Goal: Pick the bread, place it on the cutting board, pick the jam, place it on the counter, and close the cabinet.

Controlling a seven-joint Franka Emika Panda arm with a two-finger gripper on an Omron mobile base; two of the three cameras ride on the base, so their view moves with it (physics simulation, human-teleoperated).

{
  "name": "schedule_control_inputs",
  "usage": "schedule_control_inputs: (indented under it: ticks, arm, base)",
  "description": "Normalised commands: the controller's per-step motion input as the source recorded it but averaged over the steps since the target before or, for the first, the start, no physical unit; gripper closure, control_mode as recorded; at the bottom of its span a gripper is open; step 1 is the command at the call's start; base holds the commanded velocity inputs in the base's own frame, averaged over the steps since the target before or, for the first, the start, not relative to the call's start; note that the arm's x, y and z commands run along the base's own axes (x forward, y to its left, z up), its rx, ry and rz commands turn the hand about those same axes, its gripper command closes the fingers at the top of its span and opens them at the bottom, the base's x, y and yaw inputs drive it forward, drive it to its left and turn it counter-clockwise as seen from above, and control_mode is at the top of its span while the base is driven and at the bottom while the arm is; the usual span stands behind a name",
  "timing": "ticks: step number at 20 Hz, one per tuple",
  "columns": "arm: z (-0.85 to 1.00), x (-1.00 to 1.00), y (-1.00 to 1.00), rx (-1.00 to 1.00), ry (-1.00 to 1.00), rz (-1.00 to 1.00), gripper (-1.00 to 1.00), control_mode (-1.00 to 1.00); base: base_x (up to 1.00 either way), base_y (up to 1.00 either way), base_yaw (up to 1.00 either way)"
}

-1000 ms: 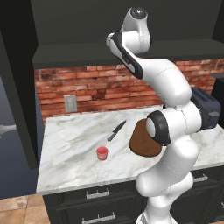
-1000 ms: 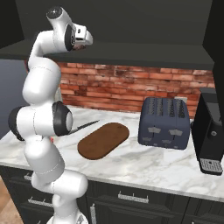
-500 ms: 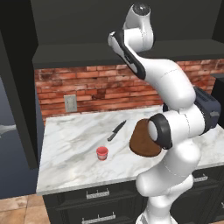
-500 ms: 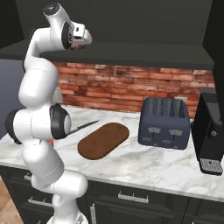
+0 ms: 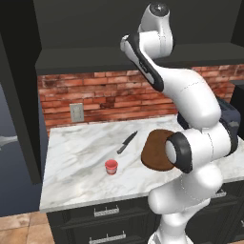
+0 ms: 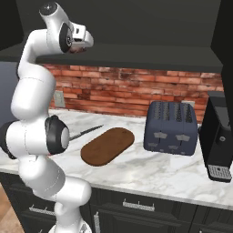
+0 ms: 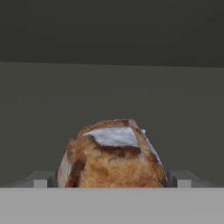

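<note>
Gripper (image 7: pixel 112 186) pinches the bread (image 7: pixel 113 154) between its fingers up inside the dark cabinet (image 5: pixel 119 28), while the jam (image 5: pixel 111 167) stands near the counter's (image 5: pixel 81 157) front edge and the cutting board (image 6: pixel 107 145) lies toward its middle.

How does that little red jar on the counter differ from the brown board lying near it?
The jam is small, red and squat, standing upright; the cutting board is far larger, dark brown, flat and oval. The jam sits nearer the counter's front edge; the board lies beside the toaster. Both rest on the marble counter.
</note>
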Motion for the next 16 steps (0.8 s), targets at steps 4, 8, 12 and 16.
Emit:
schedule_control_inputs:
  ticks: [4, 8, 12, 16]
  arm:
    - [-0.01, -0.45, -0.07, 0.0, -0.04, 0.0, 1.0, -1.0]
    - [-0.01, -0.5, -0.11, 0.0, -0.06, 0.0, 1.0, -1.0]
    - [0.0, -0.52, -0.11, 0.0, -0.06, 0.0, 1.0, -1.0]
    - [0.0, -0.55, -0.14, 0.0, -0.07, 0.0, 1.0, -1.0]
  base:
    - [0.0, 0.0, 0.0]
    - [0.0, 0.0, 0.0]
    - [0.0, 0.0, 0.0]
    - [0.0, 0.0, 0.0]
